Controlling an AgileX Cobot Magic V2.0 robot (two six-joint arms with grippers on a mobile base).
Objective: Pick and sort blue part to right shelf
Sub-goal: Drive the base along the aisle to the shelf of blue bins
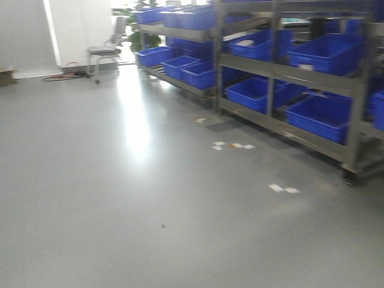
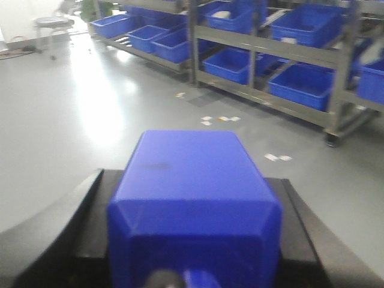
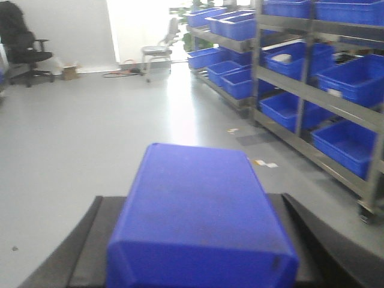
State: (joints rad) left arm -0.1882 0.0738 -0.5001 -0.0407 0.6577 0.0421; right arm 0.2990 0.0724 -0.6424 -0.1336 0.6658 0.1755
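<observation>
1. The blue part (image 2: pixel 192 198): saturated royal blue, with a faint dark smudge on top.
2. The second blue part (image 3: pixel 198 222): the same plain blue.
3. The right shelf (image 1: pixel 282 71): grey frame, blue bins (image 1: pixel 321 114).
4. The floor (image 1: pixel 120 210): glossy pale grey, with white scraps (image 1: pixel 283 188), possibly tape.

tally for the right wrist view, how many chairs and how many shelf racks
chairs: 2 (black office chair, grey chair)
shelf racks: 2 (near rack, far rack)
total: 4
</observation>
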